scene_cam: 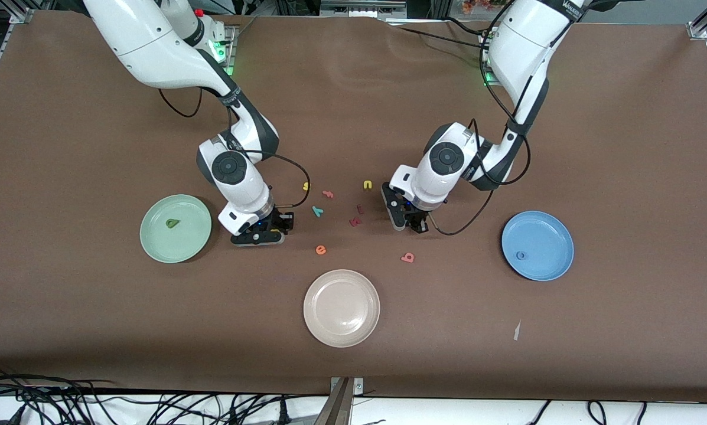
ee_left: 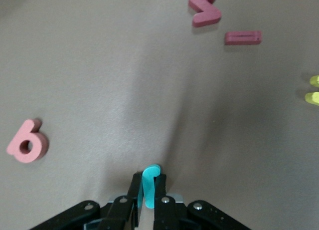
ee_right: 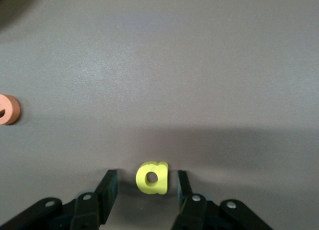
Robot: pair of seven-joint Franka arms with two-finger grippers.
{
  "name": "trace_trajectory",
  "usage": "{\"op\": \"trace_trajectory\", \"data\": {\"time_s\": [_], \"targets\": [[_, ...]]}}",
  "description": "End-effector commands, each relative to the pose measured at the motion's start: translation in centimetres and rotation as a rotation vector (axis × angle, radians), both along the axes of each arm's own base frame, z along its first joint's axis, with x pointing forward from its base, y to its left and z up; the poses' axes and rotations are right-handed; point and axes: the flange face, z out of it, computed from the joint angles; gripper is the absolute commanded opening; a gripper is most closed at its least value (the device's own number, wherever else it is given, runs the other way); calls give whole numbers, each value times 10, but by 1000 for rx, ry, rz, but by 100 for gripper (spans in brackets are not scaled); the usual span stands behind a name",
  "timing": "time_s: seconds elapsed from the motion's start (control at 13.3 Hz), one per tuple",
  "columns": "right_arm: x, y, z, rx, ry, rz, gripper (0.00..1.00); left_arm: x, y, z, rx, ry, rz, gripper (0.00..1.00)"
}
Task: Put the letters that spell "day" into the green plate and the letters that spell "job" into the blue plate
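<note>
while the left pincer [ee_left: 148, 190] clamps tight on the teal j [ee_left: 151, 185], edge-on between its fingers, you can see why it's pinched that way: a thin foam letter gives only its flat sides to grip. that pincer sits low over the counter [scene_cam: 625, 147] among the scattered letters, and the blue plate [scene_cam: 551, 260] waits toward the left arm's end, already carrying the blue o [scene_cam: 520, 255]. looks like the j is meant to go there next.

over to the right pincer [ee_right: 147, 185], and its fingers stand partly open either side of the yellow a [ee_right: 152, 178], which lies flat on the counter between them, not yet gripped as far as i can tell. straddling it like that sets up a clean squeeze. the green plate [scene_cam: 158, 248] lies just beside this arm's end, with the dark green d [scene_cam: 172, 223] in it.

further out, the pink b [scene_cam: 408, 257] lies loose near the beige plate [scene_cam: 341, 330], the teal y [scene_cam: 317, 211] lies farther up with the other strays, and the orange e [scene_cam: 321, 250] is not wanted.
</note>
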Motion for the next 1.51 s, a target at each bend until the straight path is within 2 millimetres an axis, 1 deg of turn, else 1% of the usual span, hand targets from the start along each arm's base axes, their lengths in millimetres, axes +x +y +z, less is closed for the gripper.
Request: {"op": "trace_trajectory", "data": {"time_s": [0.0,0.15,0.23,0.3,0.38,0.45,0.53,0.6,0.68,0.75,0.83,0.9,0.98,1.05,1.13,1.21,1.28,1.36,1.43], "targets": [[6,0,-2,1,-22,-9,49,22,33,16,23,2,63,0],[6,1,-2,-2,-24,-4,40,55,79,58,79,80,135,0],[5,1,-2,-3,-24,-2,32,70,95,86,105,115,154,0],[6,0,-3,-6,-22,-2,26,86,123,105,122,157,191,0],[6,-1,-2,-7,-22,-3,25,100,151,122,133,190,215,0],[8,-6,0,-15,-26,3,25,109,175,131,122,222,236,0],[11,-10,9,-21,-38,15,25,116,205,132,93,248,279,0],[15,-22,21,-39,-57,30,25,121,236,125,80,264,328,0],[14,-35,31,-69,-45,60,25,125,269,113,75,284,389,0],[14,-51,45,-103,-24,99,25,127,291,102,53,303,438,0],[18,-78,59,-124,-12,124,25,128,310,87,39,319,473,0],[18,-105,69,-138,-10,160,25,131,325,75,31,309,502,0],[13,-132,77,-152,-4,199,25,131,331,65,31,315,529,10],[7,-157,83,-164,3,224,25,129,333,58,35,328,572,27],[0,-179,87,-174,14,244,25,128,333,54,42,335,605,37],[-9,-200,84,-183,34,265,25,129,333,56,41,335,629,75],[-14,-215,82,-186,46,255,29,130,329,58,36,339,651,100],[-16,-218,82,-186,49,244,42,130,320,63,18,355,722,100],[-17,-218,82,-182,49,233,51,129,302,64,-6,383,794,100]]}}
